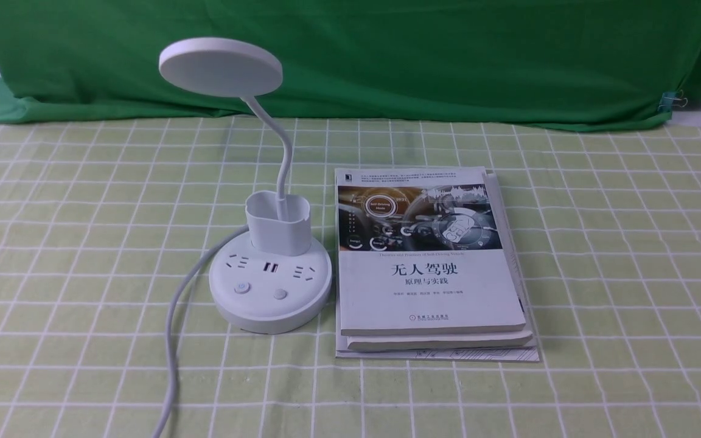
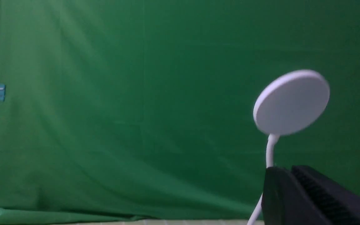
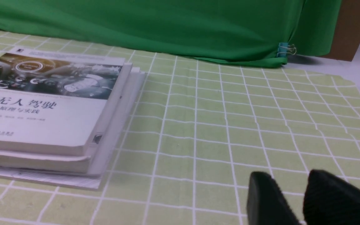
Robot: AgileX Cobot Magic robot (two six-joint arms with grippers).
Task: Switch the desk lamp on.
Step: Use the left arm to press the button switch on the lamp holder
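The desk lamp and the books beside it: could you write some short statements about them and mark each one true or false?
1. The white plastic desk lamp stands left of the stack of white paperback books. True.
2. Its round base carries two buttons. True.
3. Pens stand in its cup holder. False: only the gooseneck passes through it.
4. Its white cord runs under the books. False: it leaves on the other side.

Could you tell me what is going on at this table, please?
Nothing is being handled yet. The desk lamp stands on the checked tablecloth beside a stack of books, its two buttons untouched. Neither arm shows in the front view. The left gripper and the right gripper grip nothing, and the right one is low over the tablecloth near the books.
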